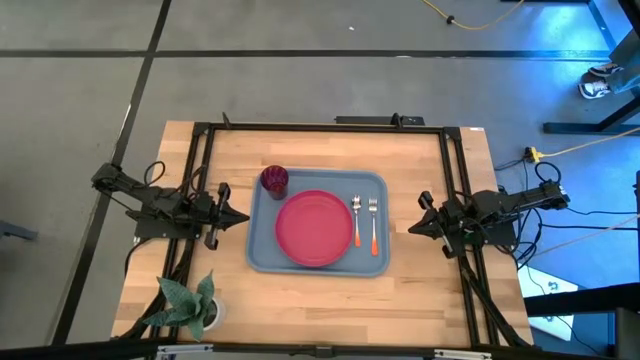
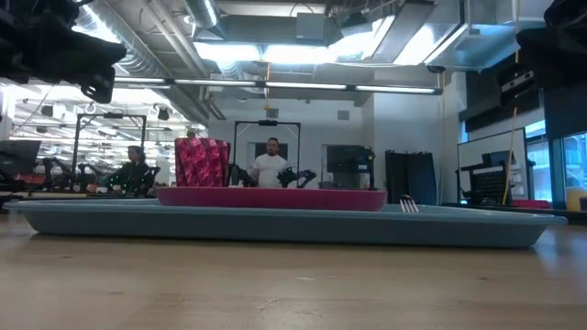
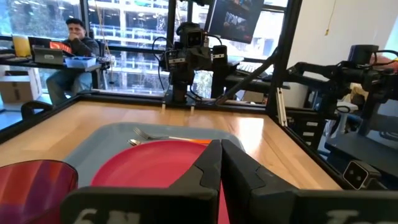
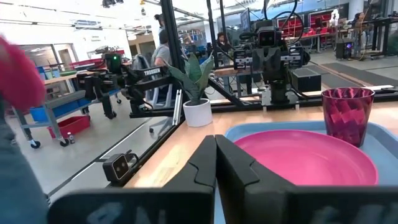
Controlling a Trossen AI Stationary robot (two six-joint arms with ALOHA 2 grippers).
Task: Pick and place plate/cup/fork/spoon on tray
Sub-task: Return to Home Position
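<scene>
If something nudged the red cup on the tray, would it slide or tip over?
The cup is taller than it is wide and looks like thin plastic, so it is probably light and tippy. On the smooth tray it may slide first.

You see a pinkish-red plate (image 1: 314, 229) on a light-blue tray (image 1: 262, 250), with a dark-red faceted cup (image 1: 275, 180) at one corner. The spoon (image 1: 356, 221) and fork (image 1: 373, 224) pair silver heads with orange handles. Your table (image 1: 330, 295) is pale blond wood, framed in black. A green-leaved plant (image 1: 186, 302) sits in a white pot, between dark arms.
</scene>
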